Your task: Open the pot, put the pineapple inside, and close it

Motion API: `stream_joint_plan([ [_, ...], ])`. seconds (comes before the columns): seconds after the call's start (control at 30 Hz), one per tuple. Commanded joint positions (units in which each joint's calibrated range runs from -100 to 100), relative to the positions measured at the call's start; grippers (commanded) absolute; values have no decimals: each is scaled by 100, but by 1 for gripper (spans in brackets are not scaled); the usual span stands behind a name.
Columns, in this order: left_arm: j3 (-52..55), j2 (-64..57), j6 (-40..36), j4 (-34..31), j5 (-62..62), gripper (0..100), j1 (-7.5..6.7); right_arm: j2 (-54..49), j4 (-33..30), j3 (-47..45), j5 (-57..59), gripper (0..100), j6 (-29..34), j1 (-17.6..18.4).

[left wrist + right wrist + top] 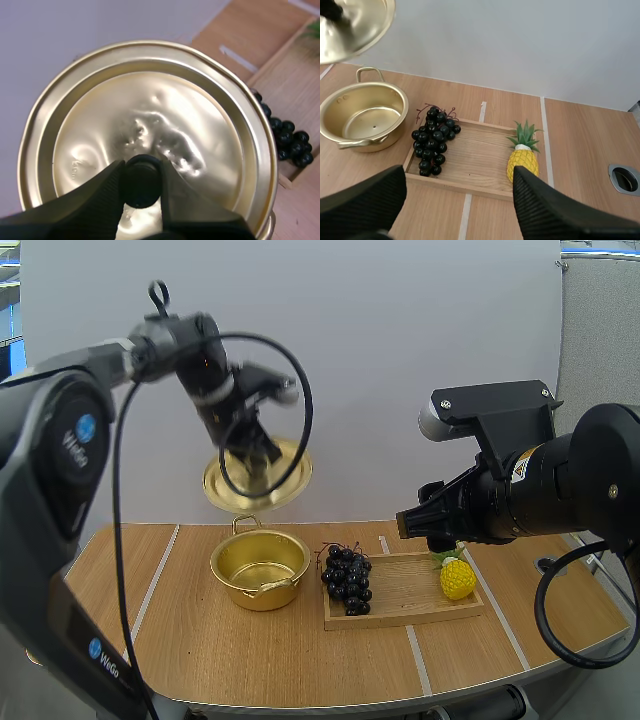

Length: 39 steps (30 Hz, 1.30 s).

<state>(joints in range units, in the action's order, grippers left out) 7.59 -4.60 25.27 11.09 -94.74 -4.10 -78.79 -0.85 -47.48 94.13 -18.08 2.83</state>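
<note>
Left claw (141, 186): closed on the black knob (142, 172) of the gold lid (150, 110), one finger on each side of the knob. The lid is held up in the air, tilted, above and slightly behind the pot; it touches neither the pot nor the counter (200, 640).

Pot (262, 590): gold, upright on the counter below the lid, open. Its inside is bare metal with nothing in it. One loop handle points toward the back wall, the other toward the front edge of the counter.

Grapes (346, 580): a dark bunch just right of the pot, lying over the left end of the wooden tray (405, 592). The bunch is near the pot's wall, but I cannot tell whether the two touch.

Pineapple (457, 578): yellow with a green crown, at the right end of the tray, well apart from the grapes, crown toward the back wall. The middle of the tray between the two is bare wood.

Right claw (459, 172): open, fingers spread wide and gripping nothing. It hangs above the tray on the pineapple's side, clear of the fruit, with the pineapple just beside its right finger in the wrist view.
</note>
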Motion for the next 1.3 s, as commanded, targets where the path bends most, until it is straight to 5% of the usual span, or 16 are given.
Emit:
stream_joint_plan([
  [0.0,-1114,-876,-294,-121,-118,0,-28,1,-38,38,-31,100,-11,-22],
  [0.37,-3625,-1258,-988,-1313,352,0,-28,1,-38,38,-31,100,-11,-22],
  [0.77,-5357,-1258,-1332,-1363,1069,0,-28,1,45,38,-35,100,49,-22],
  [1.0,-5420,-1258,-1332,-1363,1402,0,-28,277,-1466,38,-83,100,1161,-22],
  [1.27,-5420,-1258,-1332,-1363,1402,0,-28,1410,-1661,38,-399,100,1377,-22],
])
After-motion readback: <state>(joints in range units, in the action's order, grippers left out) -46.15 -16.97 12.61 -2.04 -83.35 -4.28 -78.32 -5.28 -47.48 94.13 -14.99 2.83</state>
